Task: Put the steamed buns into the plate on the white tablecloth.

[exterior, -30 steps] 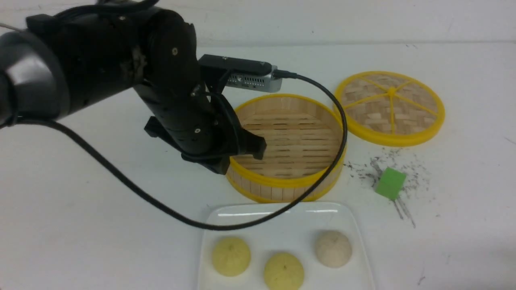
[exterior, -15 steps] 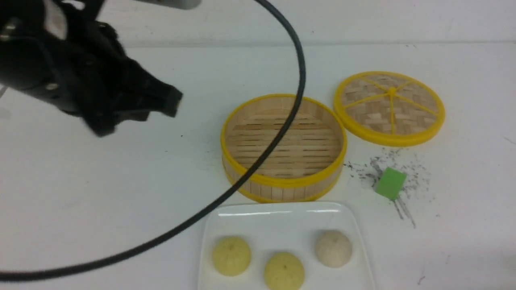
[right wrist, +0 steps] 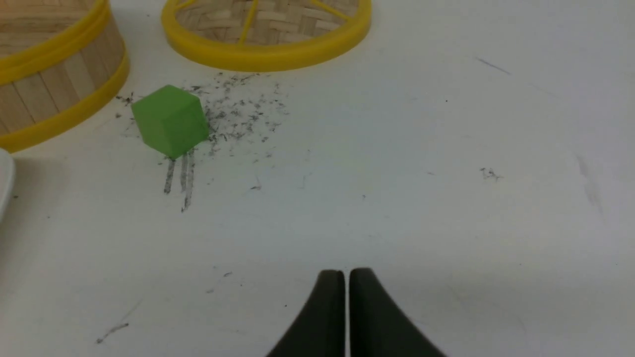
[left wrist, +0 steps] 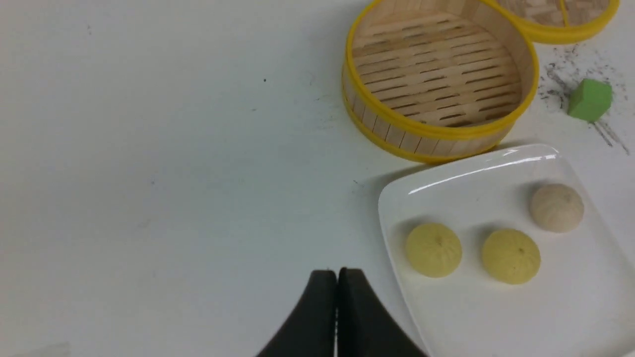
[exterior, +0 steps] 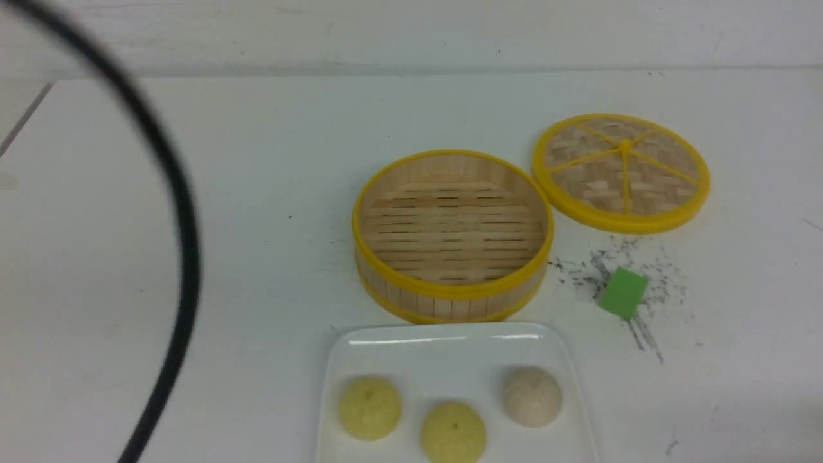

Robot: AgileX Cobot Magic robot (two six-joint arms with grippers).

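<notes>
Left wrist view shows my left claw (left wrist: 337, 277) pressed together, pinching nothing, just off the plate (left wrist: 446, 173) at the near edge of the white tablecloth (left wrist: 149, 148). My right claw (right wrist: 346, 280) is pressed together too, over bare cloth. All three steamed buns (exterior: 453, 431) sit on the plate, apart from each other. Beyond it stands the bamboo steamer (exterior: 450, 296), its lid (exterior: 620, 170) and a green cube (exterior: 622, 292) toward the far right.

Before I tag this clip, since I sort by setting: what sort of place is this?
Probably a lab test bench, not a kitchen: a scuffed white tablecloth, an empty bamboo steamer, and a stray green cube among dark specks.
</notes>
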